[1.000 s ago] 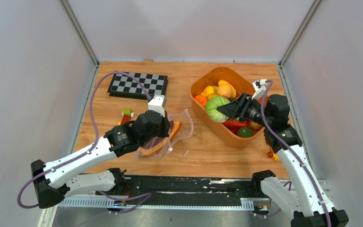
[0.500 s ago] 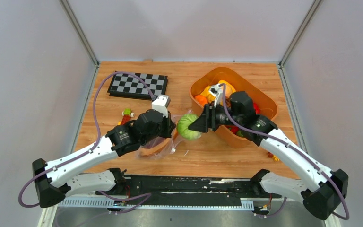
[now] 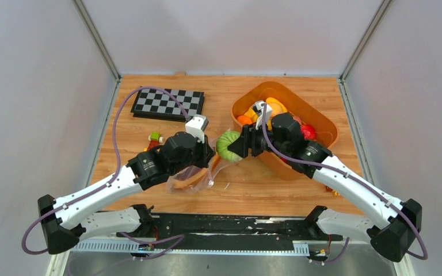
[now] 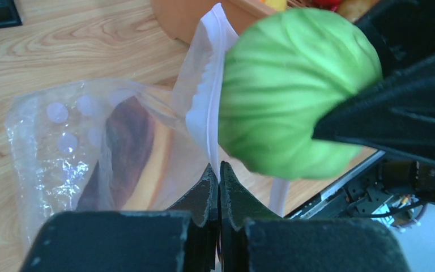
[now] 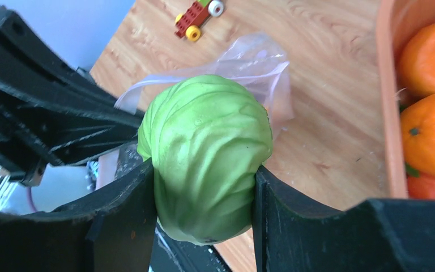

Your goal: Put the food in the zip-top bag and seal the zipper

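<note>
The clear zip-top bag (image 3: 191, 179) lies on the wood in front of my left arm, with the long maroon slice with an orange rim (image 4: 126, 141) inside it (image 4: 56, 141). My left gripper (image 3: 209, 155) is shut on the bag's mouth edge (image 4: 219, 170), holding the whitish zipper strip (image 4: 201, 110) up. My right gripper (image 3: 237, 147) is shut on a round green ribbed food (image 3: 227, 144) and holds it in the air right at the bag's mouth. The green food (image 4: 294, 85) touches the lifted strip. In the right wrist view it (image 5: 207, 147) fills the right gripper (image 5: 204, 173).
An orange tub (image 3: 276, 86) holding orange, yellow and red toy foods (image 5: 430, 56) stands right of the bag. A checkerboard (image 3: 167, 103) lies at the far left. A small wheeled block toy (image 3: 155, 138) sits left of my left wrist, another (image 3: 331, 190) by the right arm.
My right gripper has carried the green food out of the tub and leftward to the bag's mouth. My left gripper has kept its hold on the bag's edge.
</note>
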Controlling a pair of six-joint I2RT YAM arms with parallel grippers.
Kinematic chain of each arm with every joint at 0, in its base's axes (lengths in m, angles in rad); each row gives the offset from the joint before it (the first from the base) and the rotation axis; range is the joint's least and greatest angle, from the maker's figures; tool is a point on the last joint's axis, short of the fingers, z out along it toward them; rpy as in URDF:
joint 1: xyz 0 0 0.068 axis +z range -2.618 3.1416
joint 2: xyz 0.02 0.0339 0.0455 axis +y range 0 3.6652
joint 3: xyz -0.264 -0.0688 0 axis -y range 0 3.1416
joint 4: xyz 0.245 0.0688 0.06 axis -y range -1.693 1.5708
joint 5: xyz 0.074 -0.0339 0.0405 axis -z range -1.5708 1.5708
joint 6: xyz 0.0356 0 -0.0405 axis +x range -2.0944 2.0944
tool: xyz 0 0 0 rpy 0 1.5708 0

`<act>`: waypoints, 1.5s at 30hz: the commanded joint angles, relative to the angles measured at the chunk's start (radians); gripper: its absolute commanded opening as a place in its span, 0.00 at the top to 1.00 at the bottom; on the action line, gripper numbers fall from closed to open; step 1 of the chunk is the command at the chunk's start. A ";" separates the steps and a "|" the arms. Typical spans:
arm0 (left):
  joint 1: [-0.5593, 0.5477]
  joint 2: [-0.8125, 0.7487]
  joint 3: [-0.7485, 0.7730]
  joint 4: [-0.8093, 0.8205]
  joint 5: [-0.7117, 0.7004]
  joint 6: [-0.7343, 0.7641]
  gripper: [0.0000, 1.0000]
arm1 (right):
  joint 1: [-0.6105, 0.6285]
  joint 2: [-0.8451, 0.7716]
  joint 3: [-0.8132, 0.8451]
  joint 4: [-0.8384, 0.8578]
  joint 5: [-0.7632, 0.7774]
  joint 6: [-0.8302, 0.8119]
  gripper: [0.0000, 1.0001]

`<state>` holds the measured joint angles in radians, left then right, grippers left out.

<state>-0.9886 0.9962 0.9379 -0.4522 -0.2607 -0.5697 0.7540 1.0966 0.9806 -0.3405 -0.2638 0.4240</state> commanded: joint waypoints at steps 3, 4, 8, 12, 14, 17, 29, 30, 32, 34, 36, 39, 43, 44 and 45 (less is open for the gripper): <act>-0.009 -0.047 0.061 0.080 0.049 0.002 1.00 | -0.001 -0.022 -0.005 0.109 0.072 -0.014 0.60; -0.010 -0.049 0.063 0.086 0.050 0.003 1.00 | -0.002 -0.015 -0.008 0.120 0.054 0.003 0.60; -0.010 -0.053 0.077 0.088 0.045 0.002 1.00 | 0.007 -0.008 -0.058 0.219 -0.025 0.080 0.60; -0.010 -0.063 0.084 0.057 0.006 -0.016 1.00 | 0.036 -0.003 -0.055 0.181 0.042 0.061 0.59; -0.009 -0.071 0.086 0.030 -0.035 -0.029 1.00 | 0.043 0.005 -0.020 0.122 0.068 0.004 0.58; -0.010 -0.074 0.088 -0.005 -0.086 -0.048 1.00 | 0.053 -0.008 0.023 0.067 0.083 -0.058 0.57; -0.010 -0.046 0.097 0.009 -0.047 -0.043 0.97 | 0.078 -0.032 -0.011 0.163 0.083 0.006 0.56; -0.010 -0.046 0.097 0.010 -0.044 -0.042 0.97 | 0.079 -0.027 -0.019 0.174 0.076 0.003 0.55; -0.010 -0.048 0.097 0.020 -0.037 -0.042 0.97 | 0.081 -0.022 -0.046 0.219 0.045 0.000 0.54; -0.009 -0.052 0.093 0.040 -0.024 -0.040 0.97 | 0.081 -0.010 -0.071 0.264 -0.003 -0.009 0.52; -0.009 -0.053 0.097 0.043 -0.020 -0.041 0.97 | 0.081 0.006 -0.063 0.246 0.004 -0.010 0.52; -0.009 -0.056 0.099 0.032 -0.026 -0.042 0.97 | 0.081 0.020 -0.037 0.137 0.107 -0.045 0.52; -0.009 -0.075 0.087 0.042 -0.038 -0.046 0.96 | 0.080 0.009 -0.048 0.085 0.141 -0.099 0.49; -0.009 -0.078 0.085 0.048 -0.040 -0.047 0.96 | 0.080 0.003 -0.056 0.092 0.131 -0.105 0.48; -0.008 -0.080 0.083 0.053 -0.040 -0.046 0.96 | 0.080 0.001 -0.064 0.101 0.112 -0.110 0.48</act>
<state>-0.9943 0.9535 0.9886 -0.5018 -0.3035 -0.6048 0.8268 1.1122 0.9211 -0.2245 -0.1562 0.3714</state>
